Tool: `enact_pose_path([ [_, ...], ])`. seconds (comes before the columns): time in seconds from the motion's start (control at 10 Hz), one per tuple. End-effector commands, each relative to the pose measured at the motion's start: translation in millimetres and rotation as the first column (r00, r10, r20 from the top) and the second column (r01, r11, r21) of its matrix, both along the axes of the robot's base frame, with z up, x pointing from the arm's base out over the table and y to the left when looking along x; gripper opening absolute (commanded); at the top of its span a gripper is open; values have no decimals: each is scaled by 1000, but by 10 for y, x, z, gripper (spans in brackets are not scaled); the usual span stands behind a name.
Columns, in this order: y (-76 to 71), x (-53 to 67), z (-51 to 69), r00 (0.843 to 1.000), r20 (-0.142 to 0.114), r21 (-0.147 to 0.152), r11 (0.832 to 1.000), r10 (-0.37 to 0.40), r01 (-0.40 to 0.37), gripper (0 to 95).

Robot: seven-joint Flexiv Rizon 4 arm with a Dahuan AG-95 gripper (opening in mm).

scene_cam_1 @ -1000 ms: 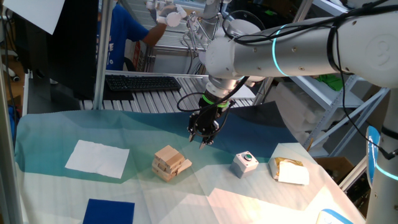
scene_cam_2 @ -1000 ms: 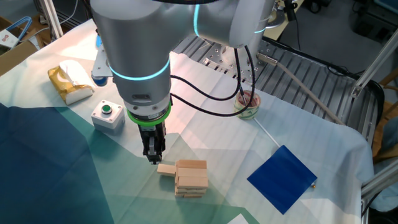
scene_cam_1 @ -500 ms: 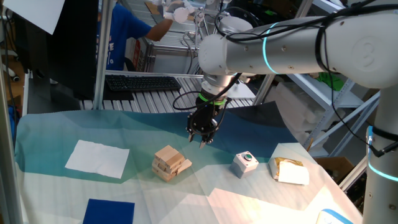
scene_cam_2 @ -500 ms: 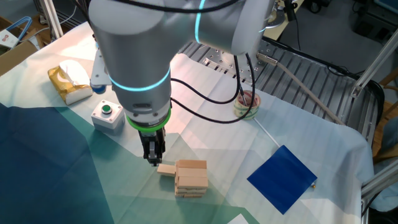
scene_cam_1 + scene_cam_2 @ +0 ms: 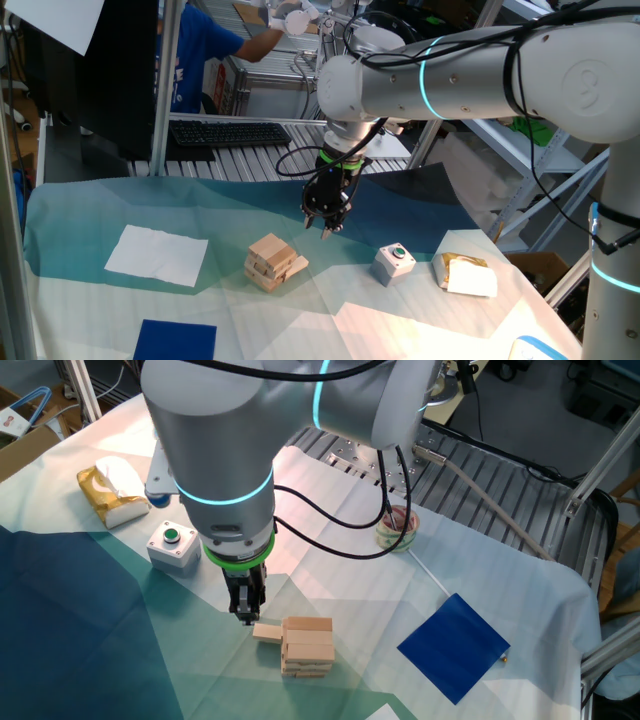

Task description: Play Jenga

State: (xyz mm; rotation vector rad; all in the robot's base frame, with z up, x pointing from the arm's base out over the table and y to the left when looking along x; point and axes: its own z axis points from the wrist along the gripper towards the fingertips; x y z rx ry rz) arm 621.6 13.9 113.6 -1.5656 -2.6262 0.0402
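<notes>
Basically no change vs earlier: tool (image 5: 245, 615), jaws narrow and empty, hovers just beside Jenga (image 5: 305, 646).

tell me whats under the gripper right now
The gripper points down with bare teal cloth below its tips, beside a block sticking out low from the Jenga stack. The tips do not touch that block.

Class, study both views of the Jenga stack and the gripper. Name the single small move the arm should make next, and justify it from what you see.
Probably a short descent onto the protruding block. The gripper points down just above that block, which juts from the low part of the Jenga stack, and it holds nothing. Lowering should put the fingers around the block so it can be drawn out.
</notes>
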Motion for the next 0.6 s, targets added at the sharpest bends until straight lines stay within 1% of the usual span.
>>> enact_pose_path([
  [0.1,5,10,2,1000,-6,14,999,-30,30,380],
  [0.4,22,12,-11,999,0,21,998,-51,51,380],
  [0.6,39,19,-34,999,5,15,999,-52,52,380],
])
